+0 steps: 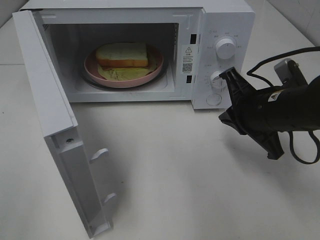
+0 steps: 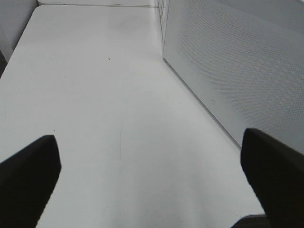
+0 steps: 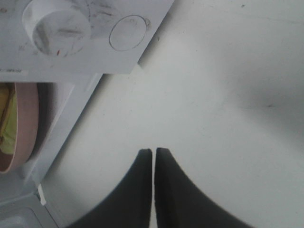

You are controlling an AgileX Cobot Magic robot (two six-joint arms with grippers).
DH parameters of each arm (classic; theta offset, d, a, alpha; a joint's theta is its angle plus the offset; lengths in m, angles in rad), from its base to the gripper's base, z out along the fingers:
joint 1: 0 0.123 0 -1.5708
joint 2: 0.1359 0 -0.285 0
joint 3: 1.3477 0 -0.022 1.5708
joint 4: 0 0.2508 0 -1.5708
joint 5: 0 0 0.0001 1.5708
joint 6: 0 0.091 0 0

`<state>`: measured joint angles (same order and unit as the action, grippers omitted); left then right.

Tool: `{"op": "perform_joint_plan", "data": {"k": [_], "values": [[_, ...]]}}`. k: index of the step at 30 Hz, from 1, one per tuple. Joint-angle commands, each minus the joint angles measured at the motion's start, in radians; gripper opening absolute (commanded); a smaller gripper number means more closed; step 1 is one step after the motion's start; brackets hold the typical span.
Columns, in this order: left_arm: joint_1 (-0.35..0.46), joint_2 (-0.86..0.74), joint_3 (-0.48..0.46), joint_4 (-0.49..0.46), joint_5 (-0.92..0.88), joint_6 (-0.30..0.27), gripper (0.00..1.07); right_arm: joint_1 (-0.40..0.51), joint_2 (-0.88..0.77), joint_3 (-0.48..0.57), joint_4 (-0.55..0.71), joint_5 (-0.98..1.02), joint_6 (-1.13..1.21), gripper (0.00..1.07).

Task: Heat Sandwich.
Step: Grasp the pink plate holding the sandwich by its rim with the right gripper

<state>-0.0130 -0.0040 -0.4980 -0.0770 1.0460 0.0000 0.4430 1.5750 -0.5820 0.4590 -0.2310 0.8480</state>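
The right gripper (image 3: 153,151) has its two dark fingers (image 3: 135,190) pressed together with only a hairline slit between them, clenched on nothing; in the right wrist view they hang over the bare white table (image 3: 228,118), just off the lower front corner of the microwave's control panel; beside that corner we see a white dial (image 3: 57,21) and a round button (image 3: 127,32), and past the panel's edge the rim of a pink plate (image 3: 28,123) with a sliver of yellow-green filling (image 3: 7,123). The left gripper (image 2: 148,135) is released, its black fingers (image 2: 28,180) spread wide with only table between them; a perforated white panel (image 2: 237,71) stands along one side of its view, apart from the fingers. From the high camera, the black right arm (image 1: 270,107) hovers at the right, close in front of the control panel and partly covering the lower dial (image 1: 216,77); the upper dial (image 1: 225,48) is clear of it; black cable (image 1: 300,50) loops behind the arm; the left arm is out of this view. The white microwave (image 1: 225,20) sits at the back of the table (image 1: 175,175) with its door (image 1: 50,100) swung fully open toward the left, two latch hooks (image 1: 99,154) jutting from its edge. The sandwich (image 1: 122,54), white bread with a tan crust over pale filling, lies on the pink plate (image 1: 90,67) inside the microwave's cavity, well apart from both grippers.
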Motion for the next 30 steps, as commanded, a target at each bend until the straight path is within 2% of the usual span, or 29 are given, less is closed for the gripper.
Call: {"op": "perform_joint_plan", "data": {"k": [1, 5, 10, 20, 30], "values": [[0.002, -0.023, 0.005, -0.001, -0.013, 0.0, 0.98, 0.006, -0.039, 0.002, -0.007, 0.05, -0.083, 0.06], [0.002, -0.023, 0.005, -0.001, -0.013, 0.0, 0.98, 0.006, -0.118, -0.001, -0.007, 0.13, -0.297, 0.08], [0.002, -0.023, 0.005, -0.001, -0.013, 0.0, 0.98, 0.006, -0.165, -0.037, -0.007, 0.241, -0.452, 0.1], [0.002, -0.023, 0.005, -0.001, -0.013, 0.0, 0.98, 0.006, -0.17, -0.172, -0.011, 0.56, -0.694, 0.13], [0.002, -0.023, 0.005, -0.001, -0.013, 0.0, 0.98, 0.006, -0.17, -0.246, -0.025, 0.72, -0.942, 0.14]]}}
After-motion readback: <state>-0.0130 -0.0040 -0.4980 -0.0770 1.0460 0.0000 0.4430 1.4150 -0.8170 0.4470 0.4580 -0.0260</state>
